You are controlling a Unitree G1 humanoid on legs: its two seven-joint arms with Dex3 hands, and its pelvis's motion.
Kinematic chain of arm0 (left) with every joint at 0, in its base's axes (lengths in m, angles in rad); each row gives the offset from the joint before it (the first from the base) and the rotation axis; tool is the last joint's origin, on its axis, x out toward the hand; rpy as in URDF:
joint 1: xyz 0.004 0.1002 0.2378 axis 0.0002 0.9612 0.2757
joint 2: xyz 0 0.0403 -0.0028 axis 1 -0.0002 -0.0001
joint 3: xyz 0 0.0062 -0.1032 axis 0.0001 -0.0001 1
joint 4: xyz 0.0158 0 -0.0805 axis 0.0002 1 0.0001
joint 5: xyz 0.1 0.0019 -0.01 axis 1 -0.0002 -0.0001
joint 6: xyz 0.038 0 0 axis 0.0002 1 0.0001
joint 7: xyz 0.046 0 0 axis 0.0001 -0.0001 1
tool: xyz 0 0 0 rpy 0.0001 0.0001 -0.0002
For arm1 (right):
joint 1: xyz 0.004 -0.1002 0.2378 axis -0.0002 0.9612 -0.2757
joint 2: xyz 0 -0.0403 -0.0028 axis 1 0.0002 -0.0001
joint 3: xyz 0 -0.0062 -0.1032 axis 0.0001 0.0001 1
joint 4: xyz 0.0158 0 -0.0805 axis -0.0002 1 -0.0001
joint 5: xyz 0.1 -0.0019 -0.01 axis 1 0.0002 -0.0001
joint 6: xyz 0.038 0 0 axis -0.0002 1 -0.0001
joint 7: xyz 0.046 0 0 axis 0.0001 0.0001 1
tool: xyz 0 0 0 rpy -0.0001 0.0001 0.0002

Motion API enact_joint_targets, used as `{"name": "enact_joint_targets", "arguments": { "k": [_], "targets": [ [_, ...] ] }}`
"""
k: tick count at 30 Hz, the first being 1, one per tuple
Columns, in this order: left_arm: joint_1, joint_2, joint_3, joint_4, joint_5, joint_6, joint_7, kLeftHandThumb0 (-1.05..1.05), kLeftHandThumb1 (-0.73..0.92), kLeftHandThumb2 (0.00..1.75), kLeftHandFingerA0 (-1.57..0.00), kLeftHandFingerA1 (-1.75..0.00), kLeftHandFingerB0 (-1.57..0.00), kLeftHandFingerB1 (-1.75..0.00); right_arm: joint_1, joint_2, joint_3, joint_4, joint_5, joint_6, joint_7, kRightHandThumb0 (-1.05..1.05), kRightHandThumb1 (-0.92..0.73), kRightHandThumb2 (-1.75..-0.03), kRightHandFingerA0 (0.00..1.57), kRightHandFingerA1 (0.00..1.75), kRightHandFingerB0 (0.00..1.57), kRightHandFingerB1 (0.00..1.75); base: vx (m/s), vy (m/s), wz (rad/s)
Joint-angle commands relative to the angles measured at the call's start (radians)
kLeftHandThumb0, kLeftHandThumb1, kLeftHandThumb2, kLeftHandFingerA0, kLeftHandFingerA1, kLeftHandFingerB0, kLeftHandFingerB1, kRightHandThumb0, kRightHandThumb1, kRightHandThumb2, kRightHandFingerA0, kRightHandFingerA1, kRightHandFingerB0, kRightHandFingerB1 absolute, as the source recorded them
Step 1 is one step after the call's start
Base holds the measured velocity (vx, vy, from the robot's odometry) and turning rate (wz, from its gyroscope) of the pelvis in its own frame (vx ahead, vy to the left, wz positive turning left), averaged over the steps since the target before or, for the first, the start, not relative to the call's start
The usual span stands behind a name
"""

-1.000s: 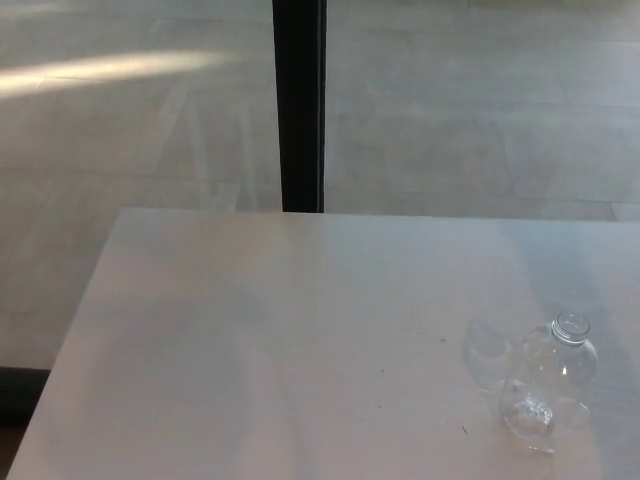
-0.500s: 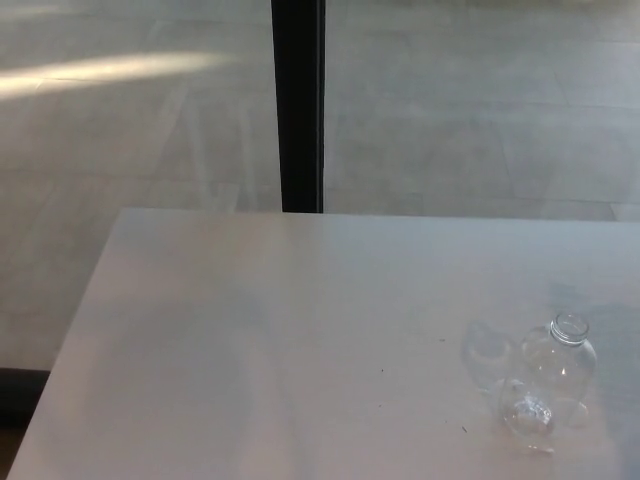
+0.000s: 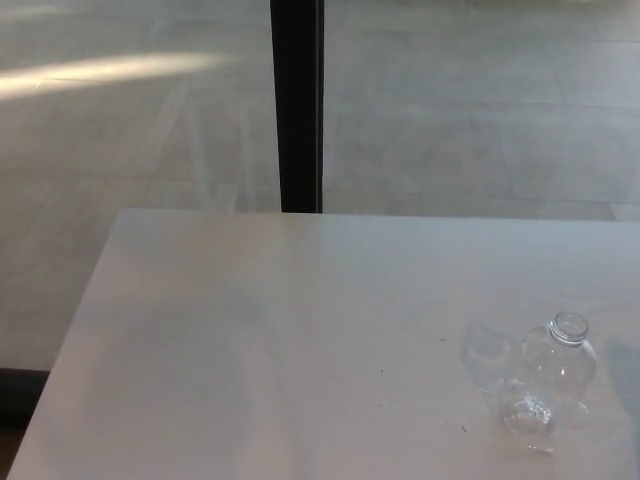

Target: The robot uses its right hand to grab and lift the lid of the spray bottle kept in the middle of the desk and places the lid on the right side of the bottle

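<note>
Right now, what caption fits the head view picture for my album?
A clear open-necked bottle stands near the white desk's right edge; no robot hand shows.

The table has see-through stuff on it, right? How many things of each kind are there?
Clear bottle with an open neck: 1
Small clear pieces beside it: 0
White table: 1
Robot hands in view: 0
Total: 2 things
</note>
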Motion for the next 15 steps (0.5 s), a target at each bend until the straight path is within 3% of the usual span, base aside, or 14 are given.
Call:
{"name": "enact_joint_targets", "arguments": {
  "k": [1, 2, 3, 5, 8, 9, 10, 11, 12, 14, 15],
  "targets": [
    [0.002, 0.006, 0.002, 0.001, -0.008, -0.007, 0.001, -0.58, 0.63, 0.59, -0.71, -0.63, -0.58, -0.49, -0.022, -0.037, 0.018, -0.014, -0.033, 0.064, 0.049, -0.47, -0.57, -0.84, 0.49, 0.61, 0.29, 0.46, 0.00, 0.000, 0.00],
    [0.004, 0.006, 0.001, 0.000, -0.007, -0.007, 0.002, -0.58, 0.63, 0.59, -0.71, -0.63, -0.58, -0.49, -0.024, -0.037, 0.021, -0.015, -0.032, 0.065, 0.049, -0.47, -0.57, -0.84, 0.49, 0.61, 0.29, 0.46, 0.00, 0.000, 0.00],
    [0.004, 0.005, 0.000, -0.003, -0.007, -0.006, 0.011, -0.58, 0.62, 0.59, -0.74, -0.64, -0.62, -0.50, -0.026, -0.037, 0.020, -0.020, -0.025, 0.063, 0.051, -0.41, -0.71, -0.61, 0.43, 0.48, 0.32, 0.32, 0.00, 0.000, 0.00],
    [0.003, 0.004, 0.003, -0.005, -0.011, -0.005, 0.008, -0.57, 0.63, 0.59, -0.71, -0.65, -0.59, -0.51, -0.036, -0.035, 0.023, -0.025, -0.023, 0.069, 0.058, -0.46, -0.68, -0.61, 0.30, 0.39, 0.27, 0.30, 0.00, 0.000, 0.00],
    [0.002, 0.005, 0.003, -0.003, -0.011, -0.008, 0.002, -0.58, 0.62, 0.59, -0.72, -0.66, -0.60, -0.52, -0.043, -0.034, 0.027, -0.023, -0.024, 0.051, 0.046, -0.48, -0.66, -0.60, 0.26, 0.38, 0.27, 0.30, 0.00, 0.000, 0.00],
    [0.003, 0.007, 0.000, -0.005, -0.008, -0.008, 0.002, -0.59, 0.63, 0.59, -0.71, -0.64, -0.58, -0.51, -0.046, -0.033, 0.030, -0.035, -0.024, 0.057, 0.057, -0.58, -0.54, -0.76, 0.08, 0.42, 0.15, 0.37, 0.00, 0.000, 0.00],
    [0.005, 0.008, -0.001, -0.004, -0.007, -0.010, 0.000, -0.60, 0.63, 0.59, -0.71, -0.64, -0.57, -0.50, -0.045, -0.034, 0.030, -0.038, -0.020, 0.044, 0.055, -0.54, -0.63, -0.61, 0.06, 0.27, 0.20, 0.29, 0.00, 0.000, 0.00],
    [0.004, 0.009, 0.002, -0.003, -0.010, -0.008, 0.001, -0.59, 0.62, 0.59, -0.72, -0.64, -0.58, -0.50, -0.043, -0.036, 0.029, -0.044, -0.012, 0.023, 0.051, -0.61, -0.48, -0.82, 0.00, 0.27, 0.12, 0.39, 0.00, 0.000, 0.00],
    [0.003, 0.008, 0.005, -0.001, -0.013, -0.007, 0.001, -0.59, 0.62, 0.59, -0.70, -0.63, -0.58, -0.50, -0.041, -0.040, 0.028, -0.052, -0.008, 0.011, 0.053, -0.72, -0.50, -0.80, 0.00, 0.14, 0.13, 0.34, 0.00, 0.000, 0.00],
    [0.002, 0.008, 0.004, 0.001, -0.011, -0.009, 0.003, -0.59, 0.62, 0.59, -0.71, -0.63, -0.59, -0.50, -0.040, -0.045, 0.031, -0.060, -0.017, 0.009, 0.053, -0.61, -0.58, -0.72, 0.00, 0.06, 0.14, 0.29, 0.00, 0.000, 0.00],
    [0.004, 0.008, 0.002, 0.000, -0.010, -0.013, 0.000, -0.59, 0.62, 0.59, -0.71, -0.63, -0.58, -0.49, -0.038, -0.046, 0.024, -0.078, -0.003, 0.007, 0.068, -0.91, -0.55, -0.82, 0.00, 0.01, 0.18, 0.21, 0.00, 0.000, 0.00]
  ]
}}
